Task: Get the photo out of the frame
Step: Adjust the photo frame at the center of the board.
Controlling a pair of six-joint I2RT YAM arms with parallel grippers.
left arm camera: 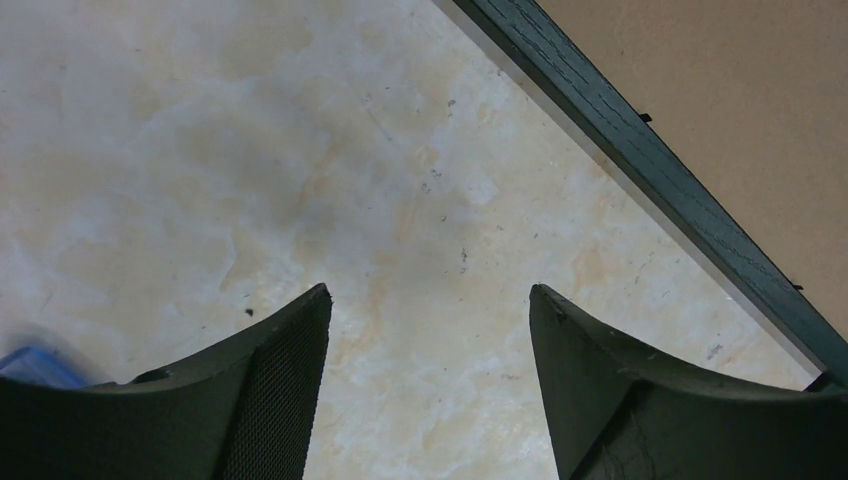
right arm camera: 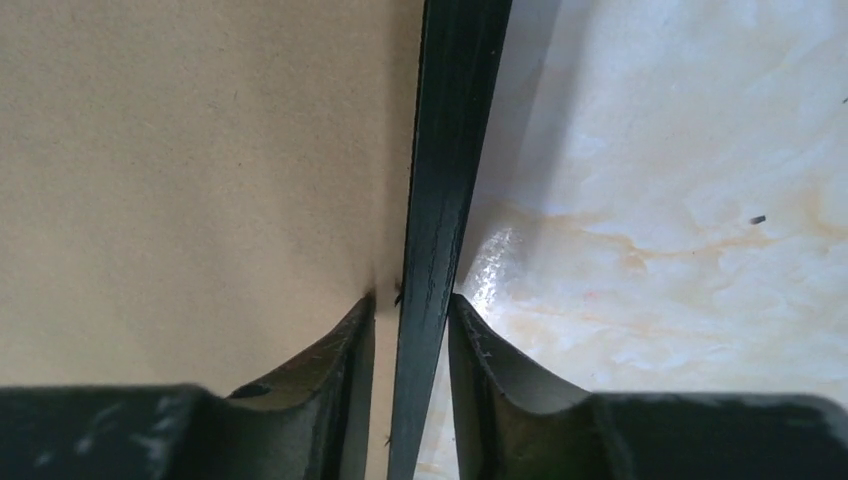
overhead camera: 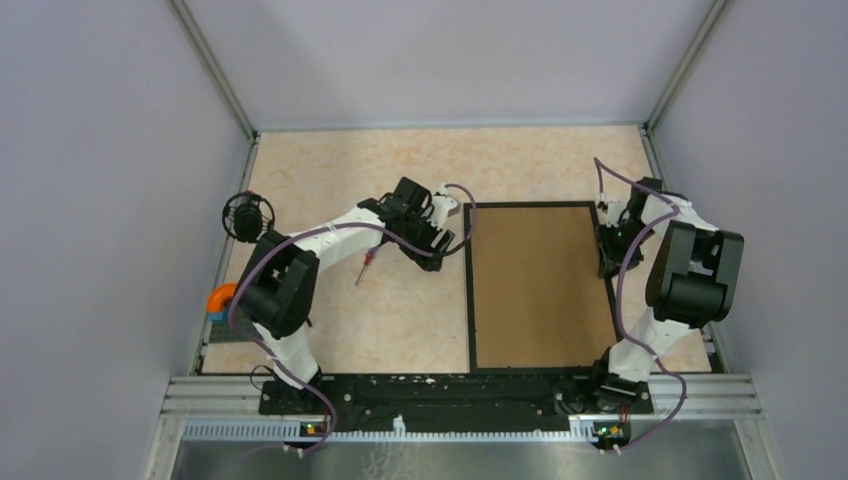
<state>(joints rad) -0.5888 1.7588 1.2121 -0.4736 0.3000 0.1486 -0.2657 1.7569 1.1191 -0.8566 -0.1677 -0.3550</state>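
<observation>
No text, label, brand, number or sign can be read in any of the 3 views. The brown board back of the frame (overhead camera: 540, 285) is plain, and the counter (overhead camera: 340, 165) shows only marbled mottling.
</observation>
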